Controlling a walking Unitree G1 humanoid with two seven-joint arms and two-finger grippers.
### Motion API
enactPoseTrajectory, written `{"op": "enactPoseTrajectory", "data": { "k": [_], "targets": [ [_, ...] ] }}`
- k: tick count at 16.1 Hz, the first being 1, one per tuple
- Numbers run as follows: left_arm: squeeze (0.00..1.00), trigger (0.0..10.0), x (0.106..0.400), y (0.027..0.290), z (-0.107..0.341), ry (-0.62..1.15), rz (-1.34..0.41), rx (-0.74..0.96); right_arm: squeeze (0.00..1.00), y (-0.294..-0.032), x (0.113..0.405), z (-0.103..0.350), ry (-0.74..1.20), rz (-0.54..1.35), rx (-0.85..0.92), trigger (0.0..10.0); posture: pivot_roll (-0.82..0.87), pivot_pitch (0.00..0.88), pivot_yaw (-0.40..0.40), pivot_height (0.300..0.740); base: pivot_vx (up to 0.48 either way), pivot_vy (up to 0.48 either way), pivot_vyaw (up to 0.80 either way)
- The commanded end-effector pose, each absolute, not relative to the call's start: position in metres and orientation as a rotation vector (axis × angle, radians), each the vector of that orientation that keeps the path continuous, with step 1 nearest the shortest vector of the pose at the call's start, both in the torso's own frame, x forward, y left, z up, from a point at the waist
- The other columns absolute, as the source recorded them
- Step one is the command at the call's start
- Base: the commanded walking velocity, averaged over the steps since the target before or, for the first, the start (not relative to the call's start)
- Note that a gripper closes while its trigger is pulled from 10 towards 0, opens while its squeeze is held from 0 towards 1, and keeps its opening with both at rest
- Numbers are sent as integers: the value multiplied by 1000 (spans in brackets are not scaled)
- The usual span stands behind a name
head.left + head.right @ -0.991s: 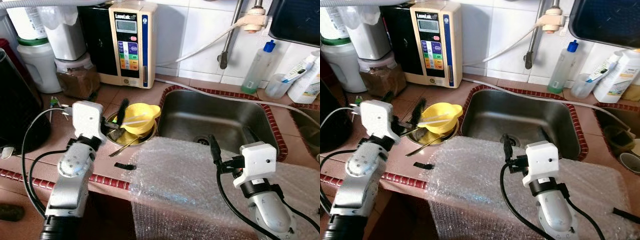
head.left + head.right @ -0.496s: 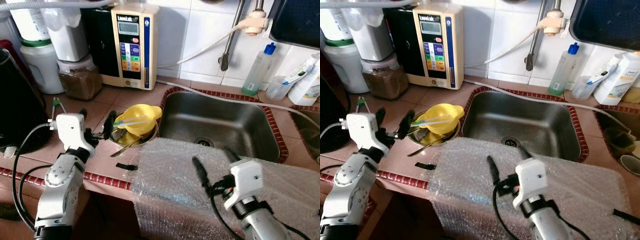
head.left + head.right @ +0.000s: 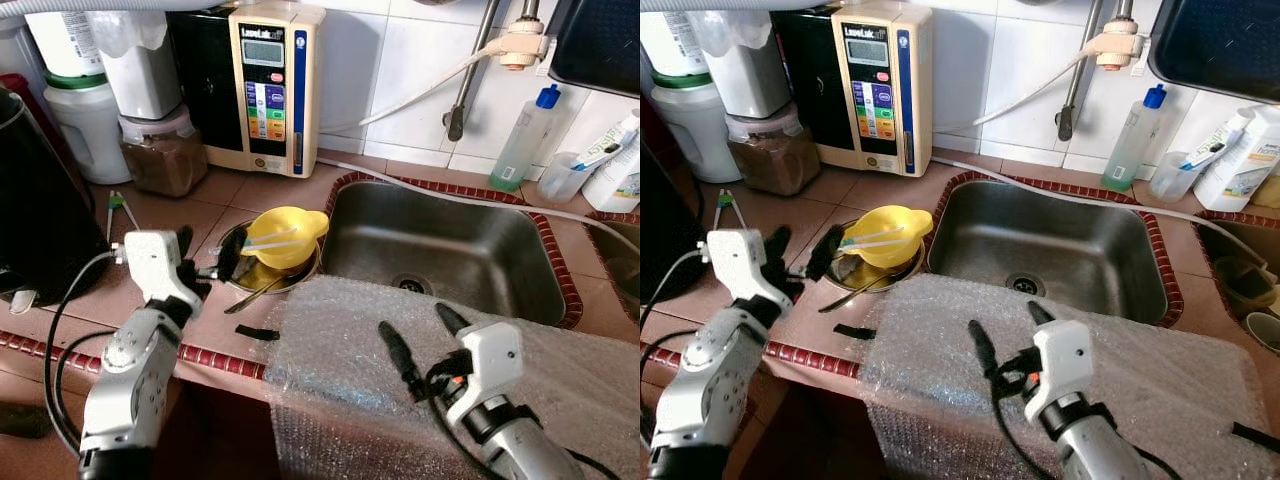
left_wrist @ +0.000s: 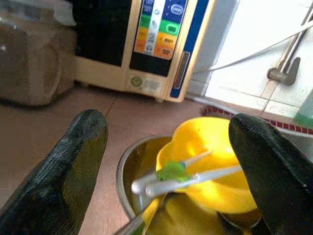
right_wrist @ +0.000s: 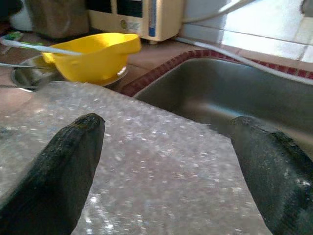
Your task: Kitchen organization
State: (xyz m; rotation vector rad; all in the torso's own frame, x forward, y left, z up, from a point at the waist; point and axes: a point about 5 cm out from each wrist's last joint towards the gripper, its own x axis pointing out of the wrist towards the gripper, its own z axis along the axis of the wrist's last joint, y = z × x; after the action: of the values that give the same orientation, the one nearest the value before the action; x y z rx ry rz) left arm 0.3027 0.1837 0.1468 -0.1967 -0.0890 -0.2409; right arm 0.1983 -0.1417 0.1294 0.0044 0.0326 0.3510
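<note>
Your target is the yellow bowl (image 3: 283,232), tilted inside a shallow metal dish (image 3: 240,278) on the surface (image 3: 250,195) just left of the sink (image 3: 440,250). A pair of pale chopsticks (image 4: 195,177) with a green joint lies across the yellow bowl's rim, and a metal spoon (image 3: 255,293) pokes out of the dish toward the surface's edge.

Your left gripper (image 3: 205,260) sits just beside the dish, fingers spread wide and empty, pointing at the bowl. Your right gripper (image 3: 420,345) hovers over the bubble wrap (image 3: 340,340), fingers likewise parted, holding nothing.

The surface is reddish-brown tile with a darker red border, backed by a white tiled wall. The bubble wrap covers the front edge and drapes partly over the sink's near rim. A small black piece (image 3: 257,332) lies on the tile between the dish and the wrap.

Behind the bowl stands a cream water ionizer (image 3: 270,85) with coloured buttons, a jar of brown powder (image 3: 163,152) to its left, and a clear bottle with a blue cap (image 3: 525,140) beyond the sink.
</note>
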Motion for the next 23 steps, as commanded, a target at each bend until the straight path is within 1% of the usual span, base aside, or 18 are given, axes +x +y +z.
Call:
{"op": "enactPoseTrajectory", "data": {
  "k": [1, 3, 5, 7, 11, 15, 19, 23],
  "targets": [
    [0, 10000, 305, 183, 149, -85, -249, -184, 0, -145, 199, 135, 9, 336, -15, 10000, 73, 0, -30, 740, 0, 0, 0],
    [0, 10000, 305, 181, 148, -71, -273, -181, 0, -141, 199, 134, 10, 345, -24, 10000, 76, 0, -28, 740, 0, 0, 0],
    [0, 10000, 302, 176, 140, -20, -314, -202, 0, -137, 200, 135, 10, 359, -18, 10000, 80, 0, -27, 740, 0, 0, 0],
    [0, 10000, 300, 175, 136, 6, -329, -234, 0, -128, 197, 135, 37, 437, 29, 10000, 81, 0, -24, 740, 0, 0, 0],
    [0, 10000, 299, 171, 128, 57, -367, -226, 0, -127, 197, 131, 56, 458, 29, 10000, 80, 0, -20, 740, 0, 0, 0],
    [0, 10000, 298, 164, 124, 93, -403, -268, 0, -126, 198, 132, 58, 462, 23, 10000, 78, 0, -20, 740, 0, 0, 0],
    [0, 10000, 301, 162, 124, 100, -378, -316, 0, -126, 200, 132, 53, 466, 11, 10000, 77, 0, -19, 740, 0, 0, 0],
    [0, 10000, 306, 175, 137, 38, -306, -285, 0, -127, 201, 132, 47, 458, 3, 10000, 78, 0, -18, 740, 0, 0, 0]
  ]
}}
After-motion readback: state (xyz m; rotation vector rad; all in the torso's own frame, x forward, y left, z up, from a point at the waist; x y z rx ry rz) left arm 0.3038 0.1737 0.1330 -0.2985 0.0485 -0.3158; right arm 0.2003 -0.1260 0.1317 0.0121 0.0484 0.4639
